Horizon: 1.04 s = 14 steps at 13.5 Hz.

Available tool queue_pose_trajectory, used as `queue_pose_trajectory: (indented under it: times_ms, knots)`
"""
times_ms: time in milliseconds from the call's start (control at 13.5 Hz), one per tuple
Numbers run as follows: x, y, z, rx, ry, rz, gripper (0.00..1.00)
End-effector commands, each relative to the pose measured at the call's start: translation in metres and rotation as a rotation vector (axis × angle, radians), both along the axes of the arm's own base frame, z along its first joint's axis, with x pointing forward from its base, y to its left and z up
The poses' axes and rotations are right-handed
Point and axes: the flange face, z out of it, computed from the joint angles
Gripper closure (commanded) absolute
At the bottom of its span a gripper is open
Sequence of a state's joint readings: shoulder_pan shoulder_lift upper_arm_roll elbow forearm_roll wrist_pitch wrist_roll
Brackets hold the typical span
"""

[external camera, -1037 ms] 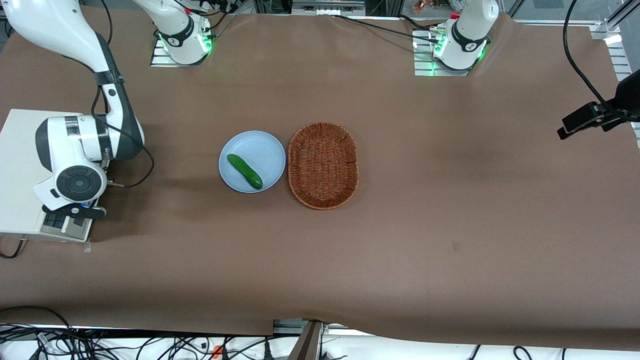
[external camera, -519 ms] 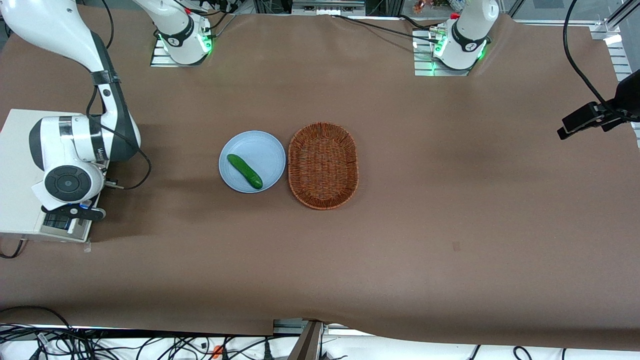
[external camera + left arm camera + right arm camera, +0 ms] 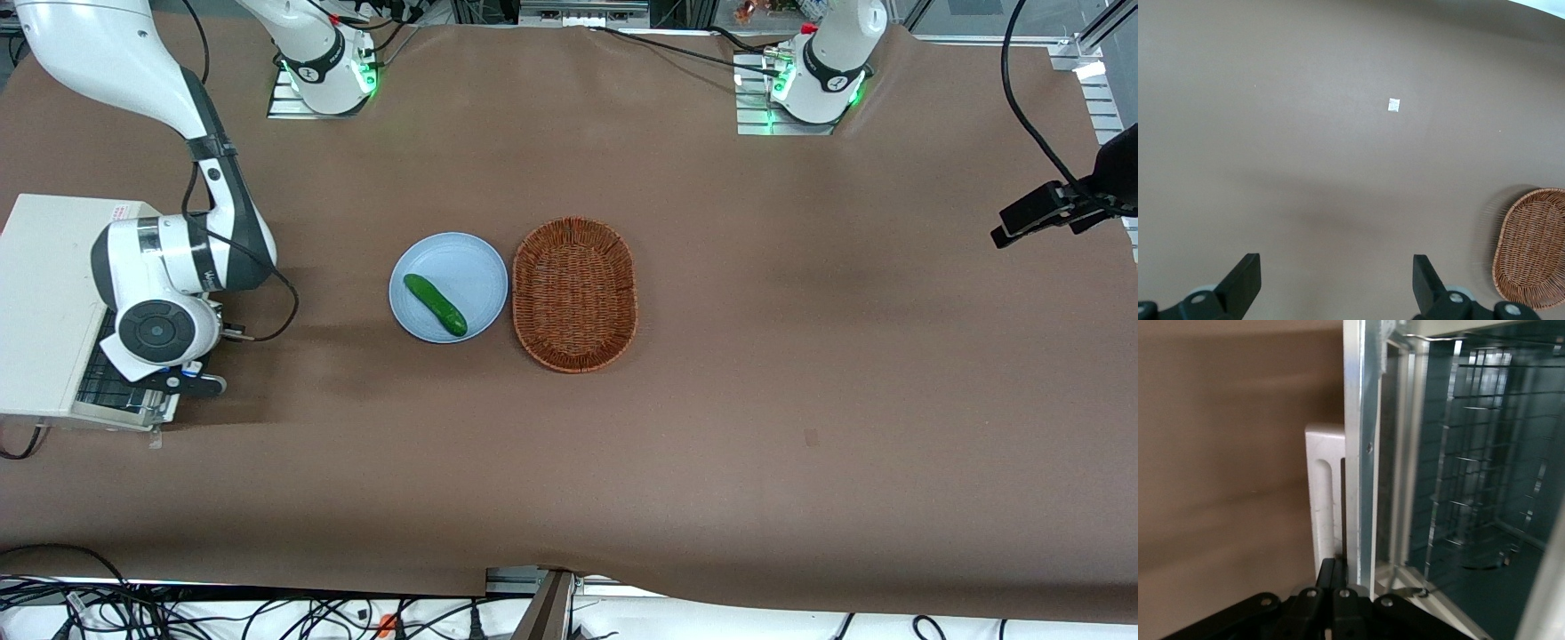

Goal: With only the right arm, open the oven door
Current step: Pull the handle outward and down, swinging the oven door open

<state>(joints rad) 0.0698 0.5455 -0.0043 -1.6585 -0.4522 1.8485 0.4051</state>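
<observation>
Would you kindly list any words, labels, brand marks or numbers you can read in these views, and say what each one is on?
No text can be read with certainty.
Small red label on top of the oven: too small to read.
Dark vertical lettering on the right arm wrist sleeve: blurred, unreadable.
Round emblems on the two arm bases near the green lights: symbols only, no letters legible.
White tag on the tablecloth: blank or too small.
The gripper at the oven door edge carries no visible marking.

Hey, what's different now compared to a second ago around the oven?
The right arm has moved slightly but is still at the oven, with its gripper at the door. The oven door has tipped outward, and the wire rack shows inside in the right wrist view. The cucumber, the plate and the wicker basket stayed put.
</observation>
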Motion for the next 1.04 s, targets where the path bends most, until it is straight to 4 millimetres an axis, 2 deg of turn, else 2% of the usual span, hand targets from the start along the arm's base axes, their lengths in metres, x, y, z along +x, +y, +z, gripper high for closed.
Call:
queue_pose_trajectory:
  times_ms: [0, 222, 593, 741, 815, 963]
  knots:
    - [0.016, -0.04, -0.065, -0.008, -0.055, 0.036, 1.0]
    - [0.014, -0.046, -0.087, 0.002, -0.049, 0.037, 1.0]
    - [0.013, -0.041, -0.089, 0.004, -0.037, 0.041, 1.0]
    - [0.012, -0.032, -0.078, 0.043, -0.038, 0.01, 1.0]
    - [0.011, -0.016, -0.072, 0.079, -0.035, -0.002, 1.0]
    - [0.009, 0.004, -0.047, 0.138, -0.029, -0.04, 1.0]
